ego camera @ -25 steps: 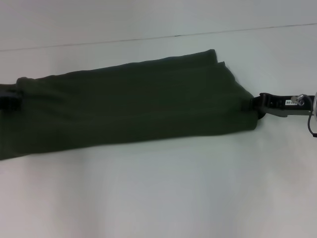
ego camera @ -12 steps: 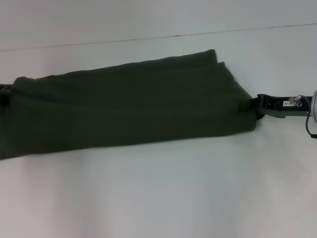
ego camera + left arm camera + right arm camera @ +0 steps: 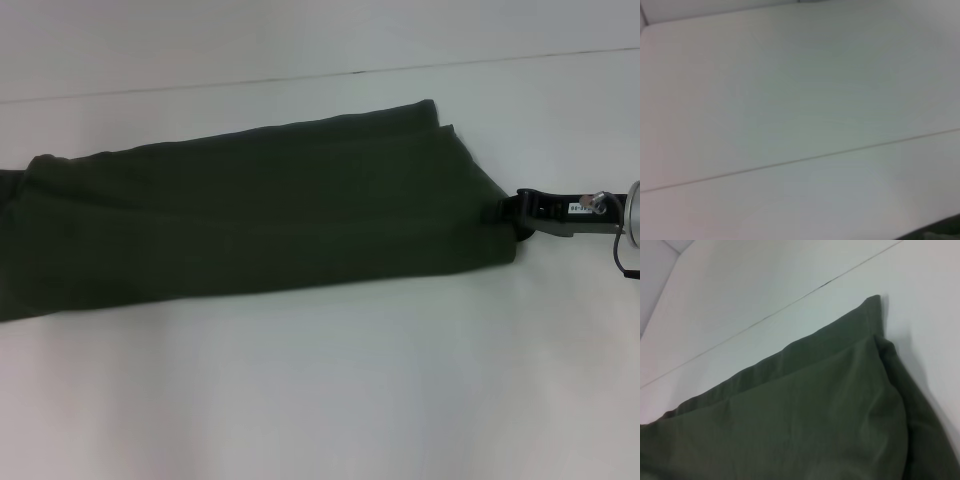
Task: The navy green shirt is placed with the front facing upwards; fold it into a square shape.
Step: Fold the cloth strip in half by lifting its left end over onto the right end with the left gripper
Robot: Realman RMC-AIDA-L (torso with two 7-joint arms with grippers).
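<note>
A: Lying across the white tabletop as a long band, the navy green shirt is already folded lengthwise — it runs from the left edge of the head view to the right hand, with its far right corner showing stacked layers.

B: And that right hand — is it gripping the cloth?

A: It sits at the shirt's right end, touching the fabric, and the cloth bunches toward it. I judge it closed on the shirt, though the fingertips are buried in the dark fabric. The right wrist view shows only the layered corner of the shirt and bare tabletop.

B: The left hand?

A: Not visible in the head view. Its wrist camera sees nearly nothing but tabletop, with a dark sliver at one corner that I can't identify. So whether it is open or closed, I cannot tell.

B: What could spoil things from here?

A: The band needs folding across its length to make a square. With only one end apparently held, carrying it over could drag the whole shirt sideways instead of creasing it. The stacked layers could also slide apart, leaving a skewed, uneven edge.
</note>
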